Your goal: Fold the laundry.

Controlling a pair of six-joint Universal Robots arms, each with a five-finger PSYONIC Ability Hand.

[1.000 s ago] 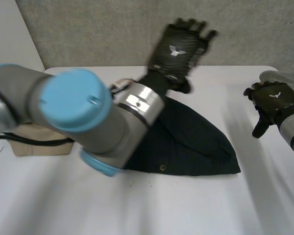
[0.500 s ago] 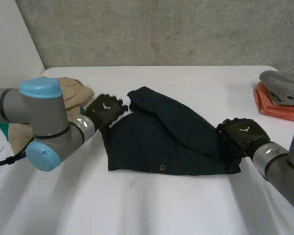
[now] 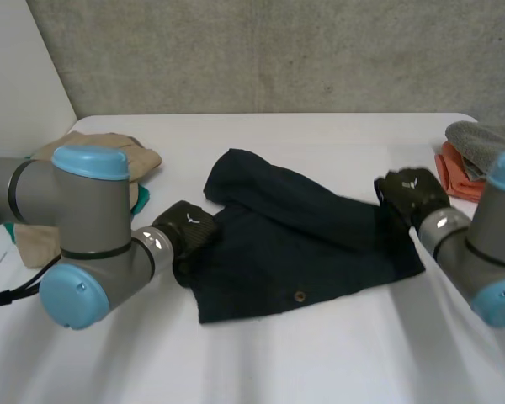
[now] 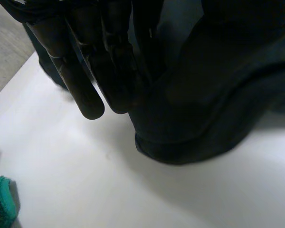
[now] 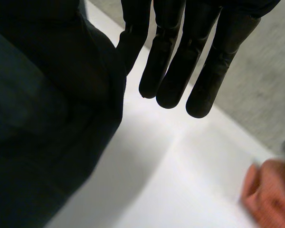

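**Navy garment swung round between the two hands**

Since half a second ago the dark navy cloth garment [image 3: 303, 244] has turned on the table: its right end has gone toward the far side, its left end has come nearer, and both hands have gone with it. It lies rumpled in the middle of the white table [image 3: 320, 362], with a small round metal button [image 3: 300, 295] near its front hem.

At the garment's left edge is the left hand [image 3: 188, 229]. In the left wrist view its fingers [image 4: 85, 90] are straight and pressed together, lying against the cloth's [image 4: 213, 85] folded edge, their tips over bare table [image 4: 76, 180].

At the far right corner is the right hand [image 3: 411, 194]. Its fingers [image 5: 168, 71] are straight, side by side, reaching past the cloth's [image 5: 42, 118] edge.

Left of the garment lie a beige folded cloth [image 3: 93, 147] and a teal cloth [image 3: 141, 198]. At the right edge a grey towel [image 3: 484, 139] rests on an orange cloth [image 3: 454, 172]. Behind the table stands a grey concrete wall [image 3: 278, 50].
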